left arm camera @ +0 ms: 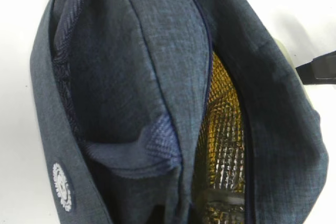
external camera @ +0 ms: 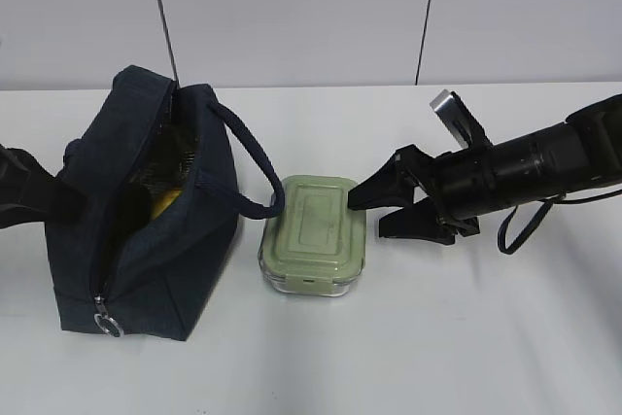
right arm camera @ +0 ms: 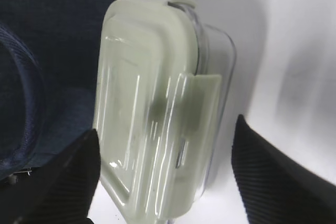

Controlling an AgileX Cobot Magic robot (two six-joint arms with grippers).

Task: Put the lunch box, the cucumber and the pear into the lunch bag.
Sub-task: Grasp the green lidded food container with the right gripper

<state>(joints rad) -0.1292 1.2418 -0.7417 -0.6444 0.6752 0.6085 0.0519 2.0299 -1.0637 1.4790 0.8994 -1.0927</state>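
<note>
One item left outside, by the look of it: the lunch box (external camera: 313, 234) sits flat on the table (external camera: 408, 347), just beside the lunch bag (external camera: 146, 206), touching or nearly touching the bag's handle (external camera: 255, 167). Your right gripper (external camera: 384, 209) stands spread wide at the box's right end; the wrist view puts one finger (right arm camera: 273, 174) off each side, nothing gripped yet. Risk, as I judge it: the clip flap (right arm camera: 202, 124) juts out on that end, so a pad closing on it could slip or pop the lid. The handle loop could also snag the box on lift. Left gripper: hidden; only bag fabric and foil lining show, so take it as shut. A yellow glimpse inside may be the pear (external camera: 163, 201); cucumber not visible.
</note>
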